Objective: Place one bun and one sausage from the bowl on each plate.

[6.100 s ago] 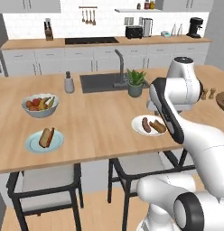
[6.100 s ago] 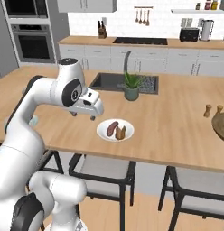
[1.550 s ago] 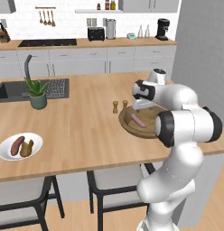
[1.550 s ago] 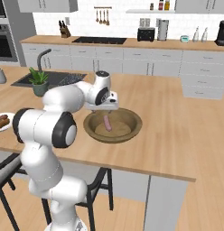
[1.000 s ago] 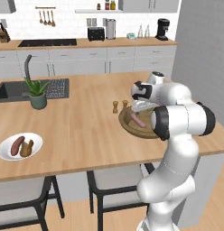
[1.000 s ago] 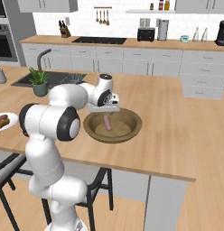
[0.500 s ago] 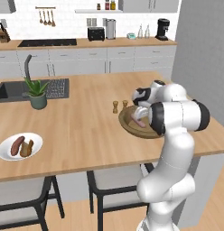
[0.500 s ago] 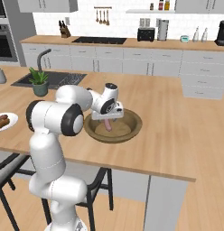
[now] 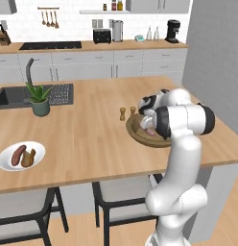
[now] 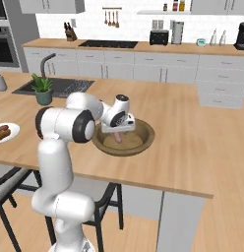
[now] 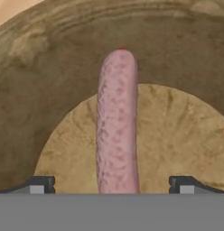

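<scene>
Since half a second ago the tool (image 11: 112, 182) came lower into the bowl (image 10: 143, 142), wide open, the sausage (image 11: 117, 122) between its tips; next, closing on it.

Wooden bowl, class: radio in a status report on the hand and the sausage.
Hand open, low inside the wooden bowl. Pale pink sausage lying between the fingertips, not gripped. Nothing in the way.
</scene>
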